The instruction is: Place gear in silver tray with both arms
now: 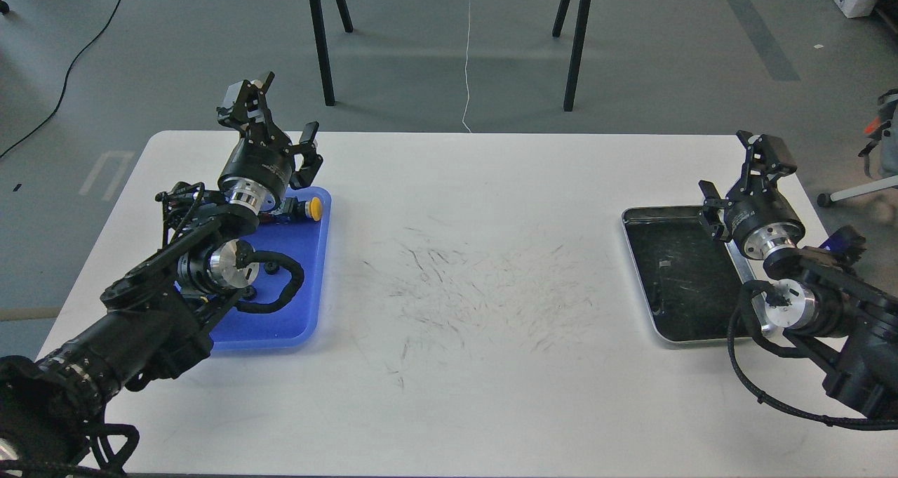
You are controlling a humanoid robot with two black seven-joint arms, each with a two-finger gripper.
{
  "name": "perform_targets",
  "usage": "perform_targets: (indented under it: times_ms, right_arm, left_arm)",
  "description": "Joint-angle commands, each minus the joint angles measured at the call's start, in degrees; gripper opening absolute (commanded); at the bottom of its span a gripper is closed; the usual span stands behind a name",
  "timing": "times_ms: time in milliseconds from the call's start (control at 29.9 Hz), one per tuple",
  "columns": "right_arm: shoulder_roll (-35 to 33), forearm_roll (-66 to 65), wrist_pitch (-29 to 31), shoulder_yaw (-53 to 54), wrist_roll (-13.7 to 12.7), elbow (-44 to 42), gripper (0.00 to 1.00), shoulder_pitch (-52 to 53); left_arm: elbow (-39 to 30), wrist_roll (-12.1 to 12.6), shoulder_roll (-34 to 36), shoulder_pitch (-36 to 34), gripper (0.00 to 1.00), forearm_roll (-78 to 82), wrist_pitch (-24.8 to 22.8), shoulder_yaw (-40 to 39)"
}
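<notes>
The silver tray lies at the table's right side with a dark, scratched bottom and nothing in it. My right gripper is open and empty above the tray's far right corner. My left gripper is open and empty above the far end of the blue plastic tray on the left. I cannot make out a gear. Small dark parts peek out from under my left arm in the blue tray, too hidden to name.
A part with a yellow cap lies at the blue tray's far right corner. The white table is scuffed in the middle. Black stand legs rise from the floor beyond the far edge.
</notes>
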Motion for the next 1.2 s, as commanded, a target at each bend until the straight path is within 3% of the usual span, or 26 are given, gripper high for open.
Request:
perform_targets:
  times_ms: [0, 267, 702, 1170]
  right_arm:
    - [-0.09, -0.01, 0.17, 0.09, 0.0, -0.08, 0.99, 0.03]
    - [-0.44, -0.01, 0.25, 0.09, 0.0, 0.01, 0.99, 0.03]
    - [-0.7, -0.01, 0.25, 0.09, 0.0, 0.01, 0.99, 0.12]
    - [-1.06, -0.01, 0.25, 0.09, 0.0, 0.1, 0.99, 0.56]
  left_arm:
    - [0.07, 0.0, 0.09, 0.0, 1.0, -0.05, -0.02, 0.04]
    - [0.07, 0.0, 0.97, 0.0, 1.0, 1.88, -0.45, 2.23]
    - [-3.79, 0.0, 5.98, -0.18, 1.0, 20.85, -3.79, 4.17]
    - [-8.45, 0.0, 12.04, -2.82, 1.0, 37.73, -3.53, 14.36]
